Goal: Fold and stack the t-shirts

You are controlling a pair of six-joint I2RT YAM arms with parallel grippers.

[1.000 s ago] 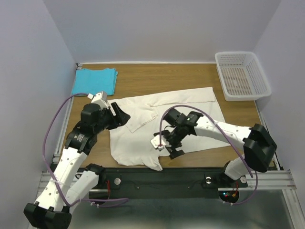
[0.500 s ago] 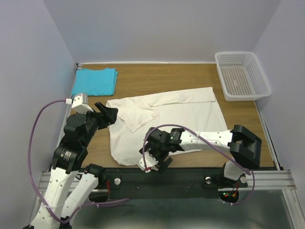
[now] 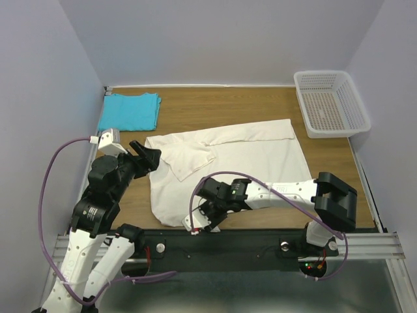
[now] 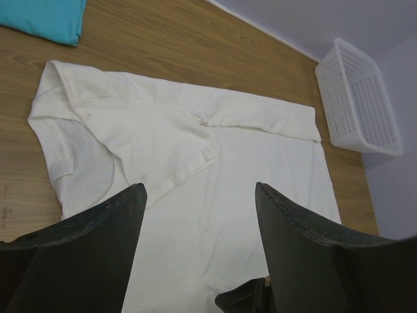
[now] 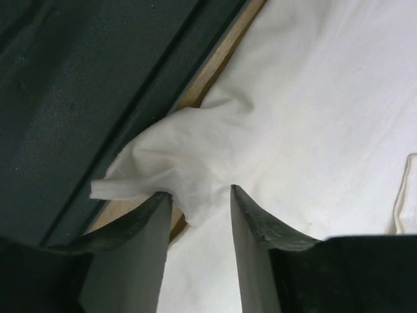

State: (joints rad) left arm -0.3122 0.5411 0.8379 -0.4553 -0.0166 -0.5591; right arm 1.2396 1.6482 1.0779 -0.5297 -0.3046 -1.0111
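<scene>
- Top external view: the cream-white t-shirt [image 3: 251, 153] lies spread across the middle of the table [image 3: 221, 104], one sleeve flap turned over its chest. The turquoise t-shirt [image 3: 130, 111] sits folded at the far left corner. The right gripper [image 3: 204, 220] is at the shirt's near hem, right at the table's front edge. The left gripper [image 3: 147, 156] hangs released and empty over the collar side.
- Risk: lifting by one corner alone would probably drag the whole shirt askew, because nothing pins the far side.
- Left wrist view: the left gripper [image 4: 199, 189] has its jaws wide apart above bare cloth. The cream-white t-shirt [image 4: 163, 124] is wrinkled around the folded sleeve. Those creases would likely end up pressed into a fold.
- Right wrist view: the right gripper [image 5: 199, 195] is closing on a bunched corner of the cream-white t-shirt [image 5: 313, 117]. The wad overhangs the wooden edge onto the dark rail [image 5: 78, 78]. The bite looks shallow, so the cloth may slip out or snag there.
- Surroundings: the wood-grain table is flat and smooth. A white basket [image 3: 362, 111] stands at the far right, and plain pale walls [image 3: 228, 39] close in three sides.
</scene>
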